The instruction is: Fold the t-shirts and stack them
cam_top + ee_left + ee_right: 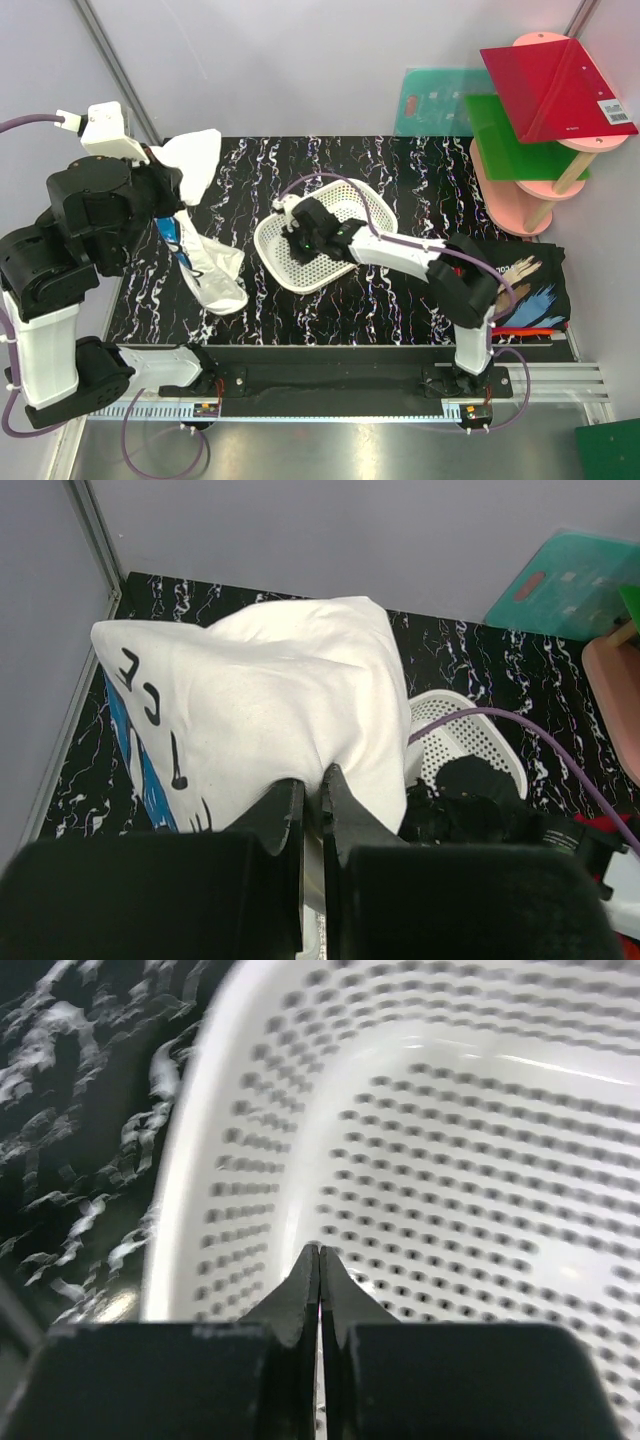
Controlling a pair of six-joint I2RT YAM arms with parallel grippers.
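The right gripper (319, 1252), jaws pressed together, dips into the basket (372, 203); the left gripper (312, 780) pinches the white tee (270, 680), hanging lengthwise down to the table (400, 300).

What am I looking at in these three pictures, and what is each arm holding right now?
Two robot arms stand at the near edge of the table. The overhead view shows both from above; the other two look along each arm's own fingers. The left gripper pinches a white t-shirt, lifted, its lower end on the table. The right gripper is shut on nothing, over a white mesh basket. A black printed t-shirt lies at the far right.
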